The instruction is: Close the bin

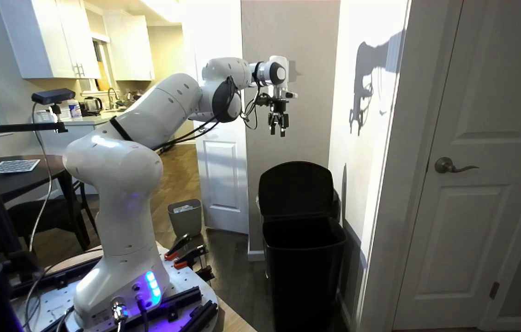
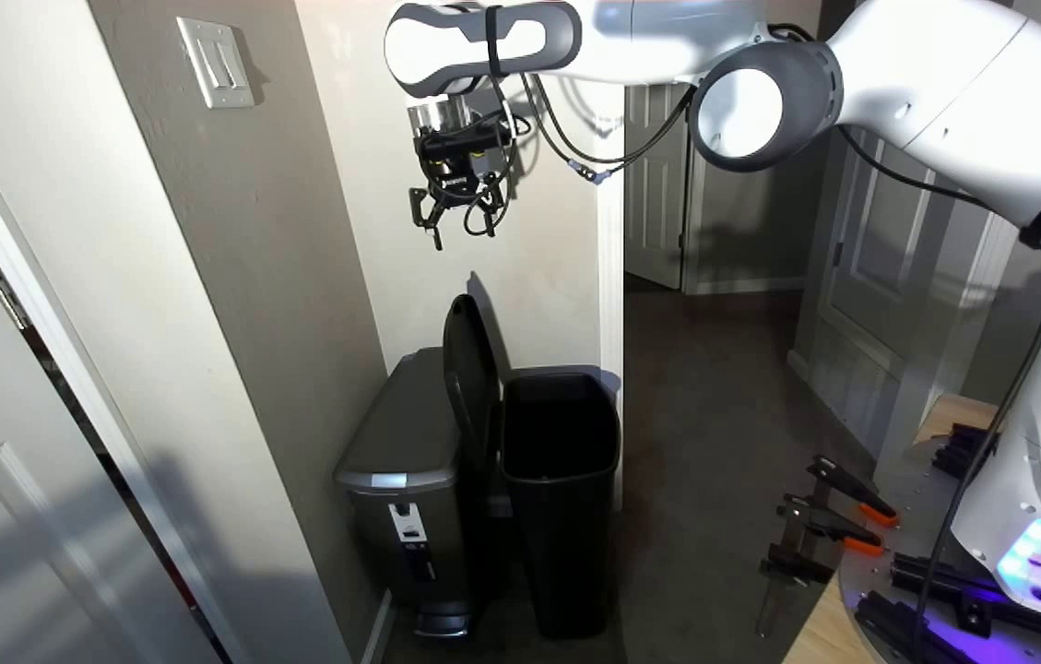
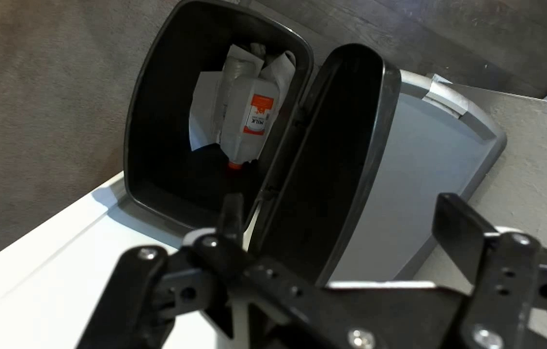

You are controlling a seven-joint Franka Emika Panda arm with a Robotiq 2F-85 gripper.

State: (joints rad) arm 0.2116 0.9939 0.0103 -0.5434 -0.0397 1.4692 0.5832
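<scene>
I see the black bin (image 2: 566,544) low in the middle, lid (image 2: 472,378) up; higher, a bit left, the claw (image 2: 465,238) hangs spread wide, holding nothing

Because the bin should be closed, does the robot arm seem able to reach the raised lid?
Probably yes: the tool hangs open above the lid, with nothing visible between them.

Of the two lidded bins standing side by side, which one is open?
The black bin, nearer the robot's base: its lid stands raised, and the wrist view shows a milk jug inside. The grey bin beside it is shut.
</scene>
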